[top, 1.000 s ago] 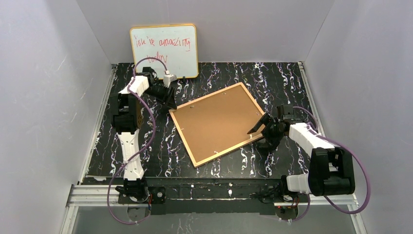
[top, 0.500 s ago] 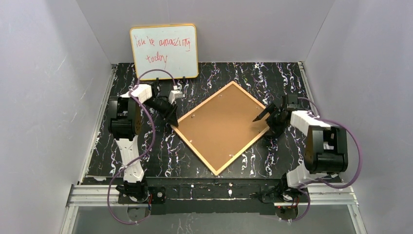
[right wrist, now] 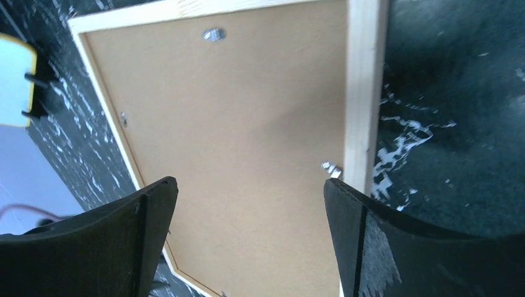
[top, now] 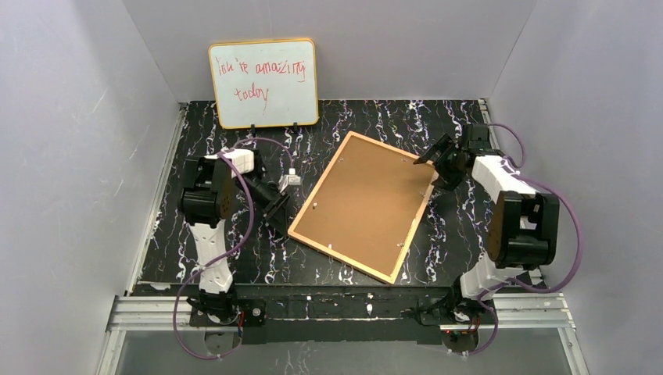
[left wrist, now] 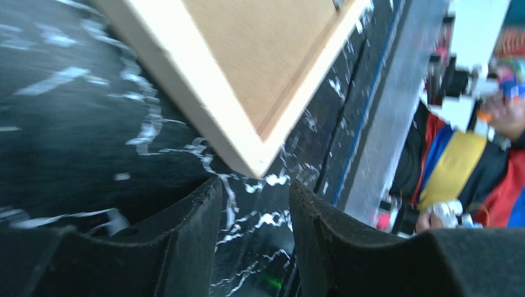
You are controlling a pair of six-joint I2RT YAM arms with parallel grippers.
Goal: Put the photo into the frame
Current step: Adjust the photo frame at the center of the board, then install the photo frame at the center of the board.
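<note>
Handwriting in red marker on the yellow-rimmed white board [top: 263, 83], propped against the back wall at the upper left of the top view, read roughly "you're amazing today".

At centre right of that view the thin rectangular golden-wood picture frame [top: 366, 205] lay face down and skewed on the black, white-veined table [top: 234, 258]. Its brown fibreboard back sat inside the wooden rim. Whatever lay under that back was hidden, so the colour photo could not be placed.

The left gripper [top: 275, 209] sat low, just beside the frame's left corner. The right gripper [top: 431, 155] hung over the frame's upper right corner.

The left wrist view showed what the top view could not. That gripper's two black fingers [left wrist: 186, 235] stood slightly parted with nothing between them, and the pale corner of the frame lay just ahead of the gap. Whether it touched them could not be told. Past the table's edge, at the right of that picture, were blurred red, yellow and blue shapes [left wrist: 458, 167].

The right wrist view showed its black fingers [right wrist: 396, 247] spread wide and gripping nothing, with the fibreboard filling the space between them. Small metal clips [right wrist: 213, 34] were plain there along the inner edge of the rim, though they were mere specks from above. A yellow-edged corner of the board and its dark feet showed at the left edge.
</note>
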